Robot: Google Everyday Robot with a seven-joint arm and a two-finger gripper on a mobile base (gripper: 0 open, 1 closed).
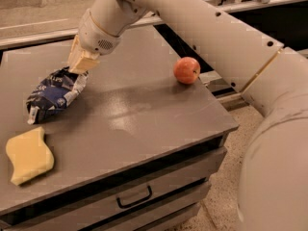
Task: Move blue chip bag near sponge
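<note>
The blue chip bag lies crumpled on the grey table at the left, its lower end resting on the surface. My gripper, with tan fingers, comes down from above and is opening at the bag's upper right end. The pale yellow sponge lies flat at the table's front left corner, a short gap below the bag and not touching it.
A round orange-red apple stands near the table's right edge. My big white arm spans the top right. Drawers with a handle sit under the tabletop. The floor lies beyond the right edge.
</note>
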